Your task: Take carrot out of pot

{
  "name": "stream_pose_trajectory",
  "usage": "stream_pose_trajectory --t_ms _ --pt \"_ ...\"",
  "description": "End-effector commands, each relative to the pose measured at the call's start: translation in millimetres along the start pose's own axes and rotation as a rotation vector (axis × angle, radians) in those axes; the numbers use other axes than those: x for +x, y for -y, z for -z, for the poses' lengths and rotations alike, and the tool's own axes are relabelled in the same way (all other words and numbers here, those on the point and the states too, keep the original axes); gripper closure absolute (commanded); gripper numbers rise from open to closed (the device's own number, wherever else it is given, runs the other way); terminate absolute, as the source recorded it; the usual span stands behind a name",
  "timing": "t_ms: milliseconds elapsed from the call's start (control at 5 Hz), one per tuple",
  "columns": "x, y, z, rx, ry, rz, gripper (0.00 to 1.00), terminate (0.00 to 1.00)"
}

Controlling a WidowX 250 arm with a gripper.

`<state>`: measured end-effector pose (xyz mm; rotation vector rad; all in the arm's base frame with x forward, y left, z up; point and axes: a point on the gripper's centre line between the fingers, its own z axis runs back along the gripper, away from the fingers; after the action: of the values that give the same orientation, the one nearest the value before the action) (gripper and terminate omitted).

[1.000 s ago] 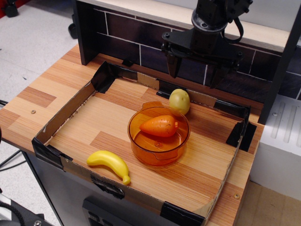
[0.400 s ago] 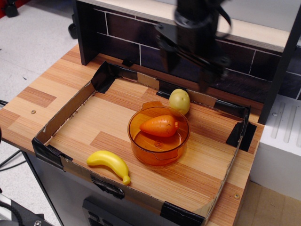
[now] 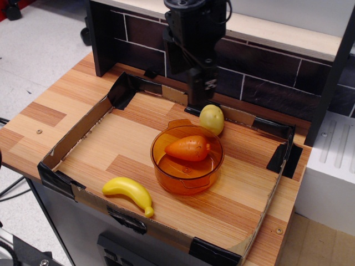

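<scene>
The orange carrot (image 3: 187, 148) lies on its side inside the translucent orange pot (image 3: 166, 172), tip pointing left. The pot stands in the middle of the cardboard-walled tray. My black gripper (image 3: 201, 98) hangs above the tray's back wall, behind and above the pot, just left of the yellow-green potato toy (image 3: 212, 118). It is turned edge-on to the camera, so its fingers overlap in view. It holds nothing and is well clear of the carrot.
A yellow banana (image 3: 128, 192) lies near the tray's front edge, left of the pot. The low cardboard tray wall (image 3: 75, 138) with black taped corners rings the work area. A dark tiled backsplash (image 3: 260, 72) stands behind it.
The gripper has moved left from above the back right of the tray, and has rotated from facing the camera with its fingers spread to edge-on. The toys have not moved.
</scene>
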<state>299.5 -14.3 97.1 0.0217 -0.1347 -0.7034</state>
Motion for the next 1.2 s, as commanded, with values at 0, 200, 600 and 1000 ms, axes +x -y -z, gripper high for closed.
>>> stream_pose_trajectory --t_ms 0,200,600,1000 --pt "-0.2 4.0 10.8 -0.017 -0.050 0.267 0.00 0.00" --pt "-4.4 15.3 21.6 -0.030 -0.051 0.343 0.00 0.00" --pt "-5.4 31.2 42.7 -0.041 -0.070 0.374 0.00 0.00" --pt "-4.8 42.1 59.3 -0.051 -0.083 0.401 0.00 0.00"
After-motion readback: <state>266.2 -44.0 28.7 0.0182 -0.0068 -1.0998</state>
